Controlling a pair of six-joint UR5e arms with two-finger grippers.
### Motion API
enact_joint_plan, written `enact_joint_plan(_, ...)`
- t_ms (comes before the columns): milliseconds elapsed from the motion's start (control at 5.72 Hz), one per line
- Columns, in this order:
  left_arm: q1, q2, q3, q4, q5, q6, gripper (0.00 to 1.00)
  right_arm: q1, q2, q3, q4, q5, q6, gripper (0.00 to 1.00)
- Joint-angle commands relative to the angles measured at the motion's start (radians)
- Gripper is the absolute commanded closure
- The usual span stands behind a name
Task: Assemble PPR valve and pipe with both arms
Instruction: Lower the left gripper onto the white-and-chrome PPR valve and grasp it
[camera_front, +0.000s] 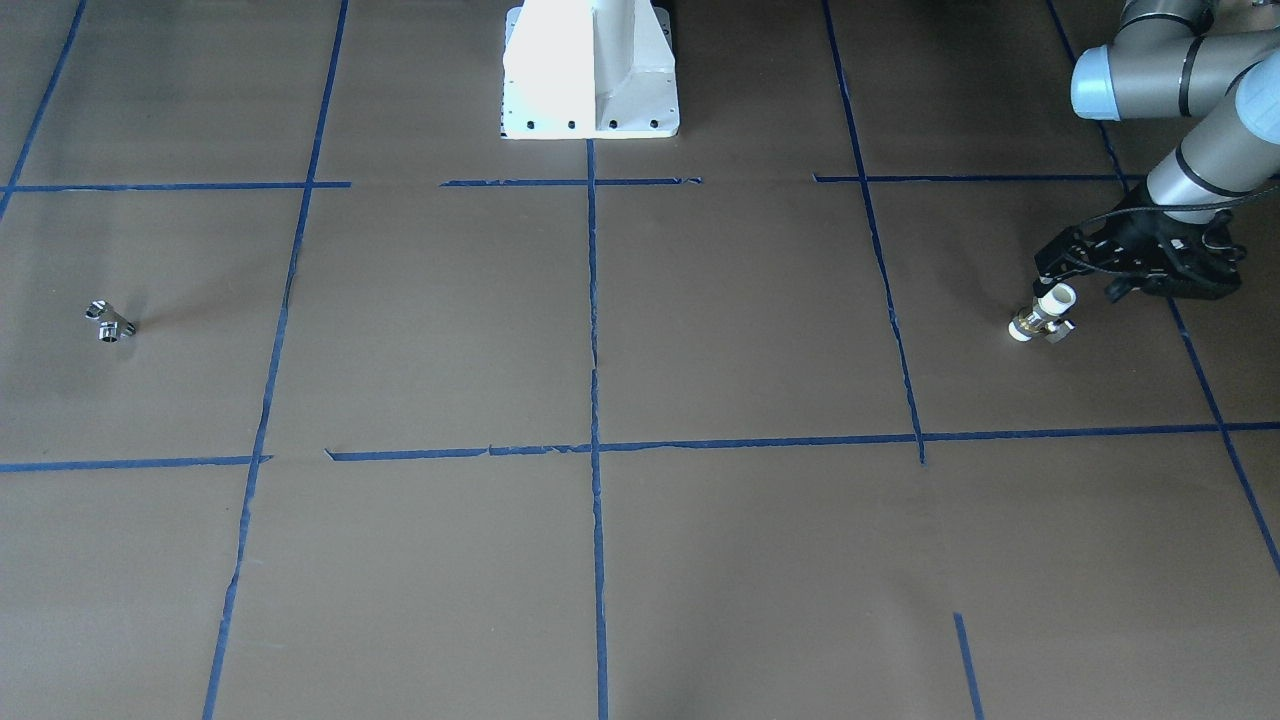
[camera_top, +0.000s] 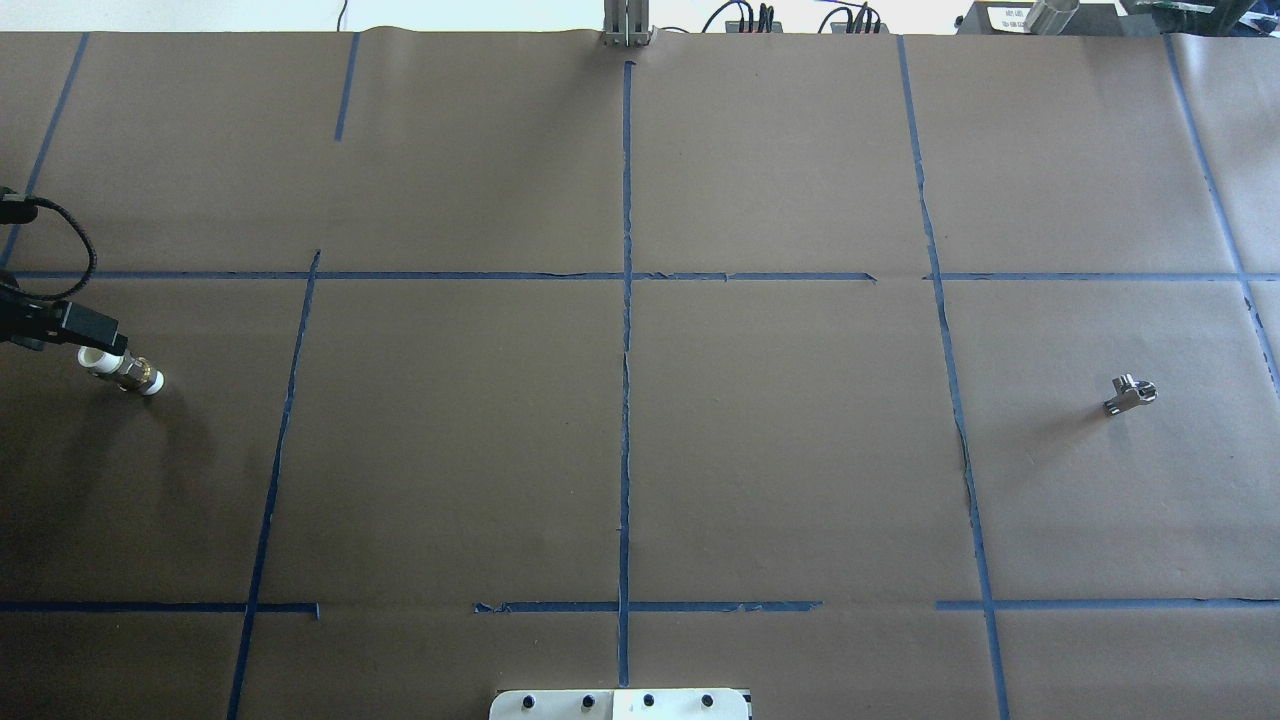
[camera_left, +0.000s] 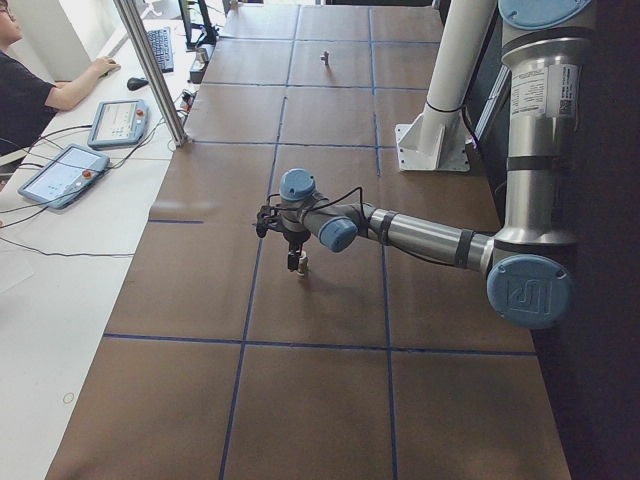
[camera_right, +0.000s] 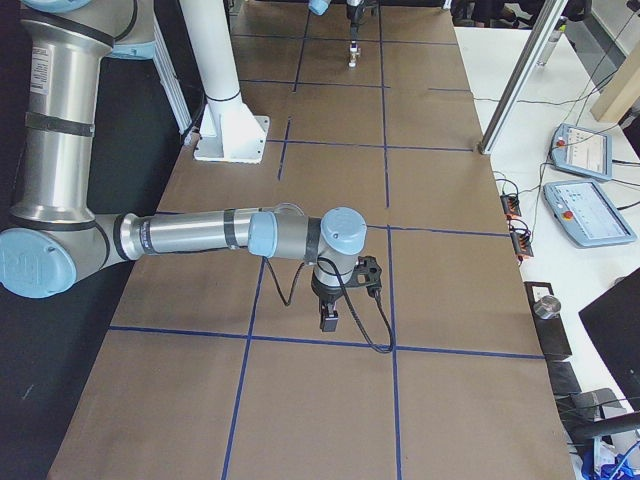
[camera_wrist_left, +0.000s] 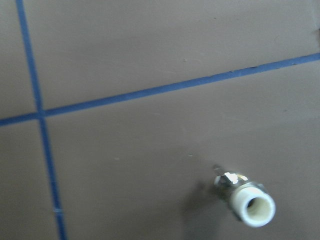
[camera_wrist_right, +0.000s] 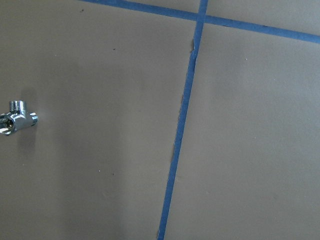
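Note:
The PPR valve (camera_front: 1042, 315) stands upright on the brown table cover at the robot's far left, white end up. It also shows in the overhead view (camera_top: 122, 370) and in the left wrist view (camera_wrist_left: 247, 200). My left gripper (camera_front: 1078, 282) hovers right over it with fingers apart, and I cannot see it gripping the valve. The pipe (camera_front: 110, 322), a small chrome T fitting, lies alone at the far right and shows in the overhead view (camera_top: 1130, 393) and at the left edge of the right wrist view (camera_wrist_right: 17, 120). My right gripper (camera_right: 328, 318) shows only in the right side view, empty above the table, so I cannot tell whether it is open or closed.
The white robot pedestal (camera_front: 590, 70) stands at the table's middle back edge. Blue tape lines (camera_top: 626, 350) split the brown cover into squares. An aluminium post (camera_left: 150, 70), tablets (camera_left: 60, 175) and a seated operator (camera_left: 25, 90) are on the operators' side.

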Motion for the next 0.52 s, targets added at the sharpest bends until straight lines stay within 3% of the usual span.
enact_joint_plan(0, 0.011, 0.000, 0.004, -0.001, 0.001, -0.006, 0.00, 0.000, 0.000, -0.002, -0.002, 0.000, 0.000, 0.00)
enact_joint_plan(175, 0.011, 0.000, 0.004, 0.000, 0.001, -0.007, 0.06, 0.000, 0.000, -0.002, -0.002, 0.000, 0.000, 0.00)
enact_joint_plan(350, 0.011, 0.000, 0.005, 0.005, 0.001, -0.010, 0.64, 0.000, 0.000, -0.002, 0.000, 0.000, 0.000, 0.00)
